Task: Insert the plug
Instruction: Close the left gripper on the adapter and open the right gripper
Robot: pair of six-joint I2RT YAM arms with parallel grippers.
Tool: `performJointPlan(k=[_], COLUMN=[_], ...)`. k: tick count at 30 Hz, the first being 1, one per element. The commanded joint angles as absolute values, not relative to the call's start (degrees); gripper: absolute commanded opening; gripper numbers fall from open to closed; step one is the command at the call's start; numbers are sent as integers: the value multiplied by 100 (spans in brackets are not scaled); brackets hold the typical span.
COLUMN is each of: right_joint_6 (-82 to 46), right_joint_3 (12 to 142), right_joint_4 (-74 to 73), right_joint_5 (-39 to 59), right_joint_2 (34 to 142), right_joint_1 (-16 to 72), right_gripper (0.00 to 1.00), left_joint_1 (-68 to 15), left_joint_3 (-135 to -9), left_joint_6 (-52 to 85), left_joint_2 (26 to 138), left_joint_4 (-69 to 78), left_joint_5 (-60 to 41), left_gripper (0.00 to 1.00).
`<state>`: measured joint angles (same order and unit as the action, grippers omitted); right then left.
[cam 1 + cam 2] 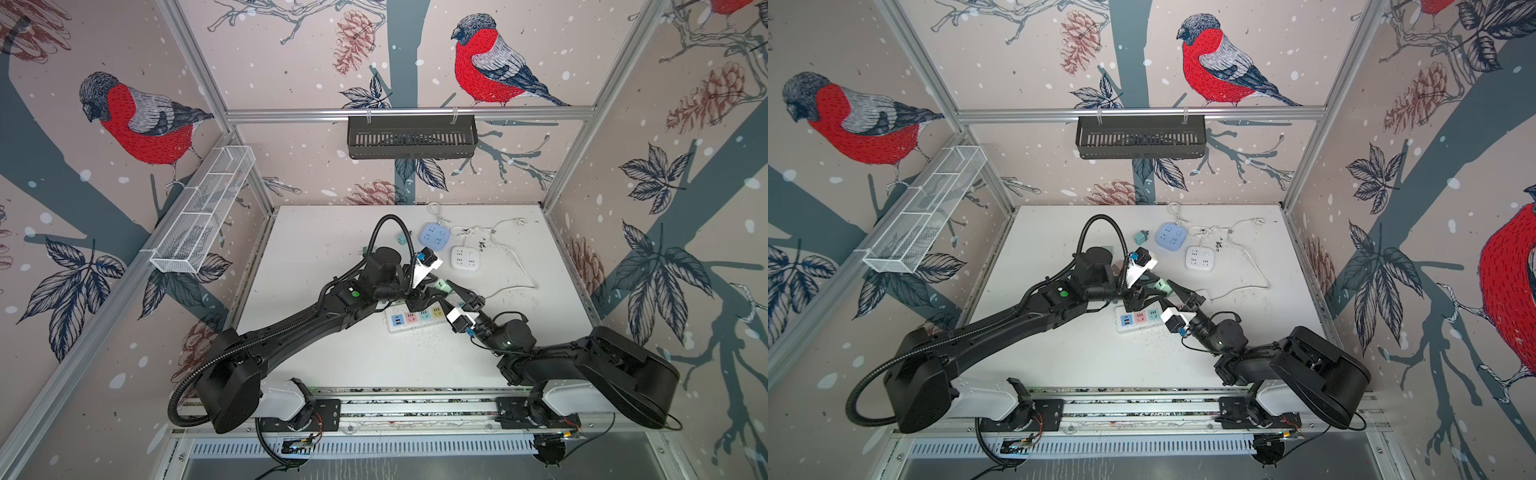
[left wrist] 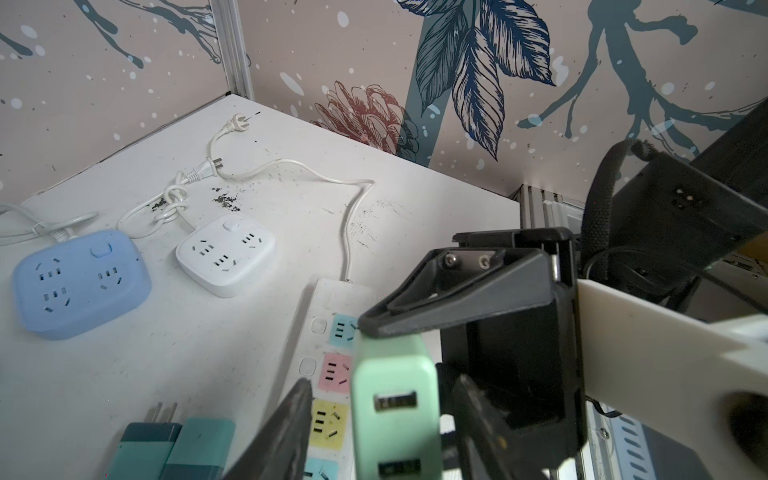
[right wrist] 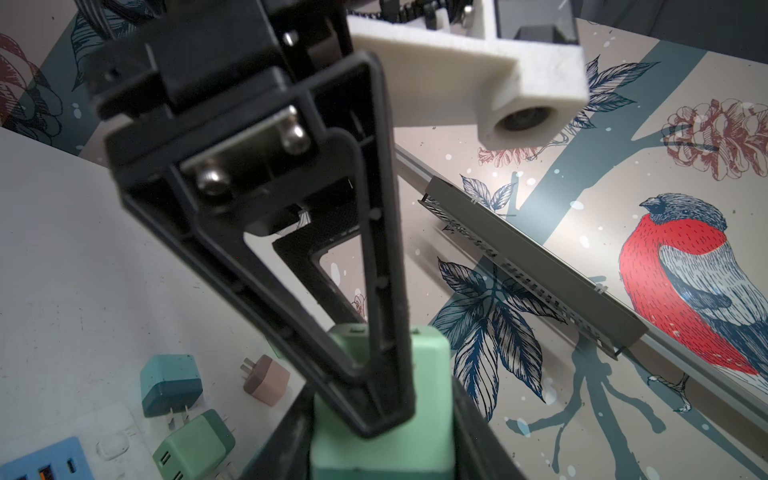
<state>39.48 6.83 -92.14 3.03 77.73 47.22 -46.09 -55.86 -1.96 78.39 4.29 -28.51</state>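
Looking at a top view, the left gripper (image 1: 430, 294) and right gripper (image 1: 455, 289) meet over the long white power strip with coloured sockets (image 1: 411, 319) on the white bench (image 1: 332, 257), with the mint-green plastic USB charger plug (image 1: 441, 286) up in the air between them. Left wrist view: left jaws straddle it, gap on one side, so not clamped yet. Right wrist view: right jaws clenched on its body. Looks like a regrip, so the prongs can face a socket.
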Motion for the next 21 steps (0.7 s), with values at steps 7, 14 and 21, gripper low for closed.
performJointPlan(k=[7, 14, 21], right_joint_6=[4144, 4199, 4223], right_joint_3=[718, 710, 642], right_joint_4=[-10686, -10694, -10685], right_joint_5=[273, 222, 211], right_joint_2=[7773, 7734, 7681], right_joint_1=[4816, 4841, 4851], right_gripper=[7, 8, 8], left_joint_1=[-4621, -4667, -4693], left_joint_3=[-5686, -5849, -5943], left_joint_6=[-325, -373, -420], left_joint_2=[7946, 8062, 8181], left_joint_4=[398, 334, 242], left_joint_5=[-3146, -3326, -3392], left_gripper=[39, 38, 28])
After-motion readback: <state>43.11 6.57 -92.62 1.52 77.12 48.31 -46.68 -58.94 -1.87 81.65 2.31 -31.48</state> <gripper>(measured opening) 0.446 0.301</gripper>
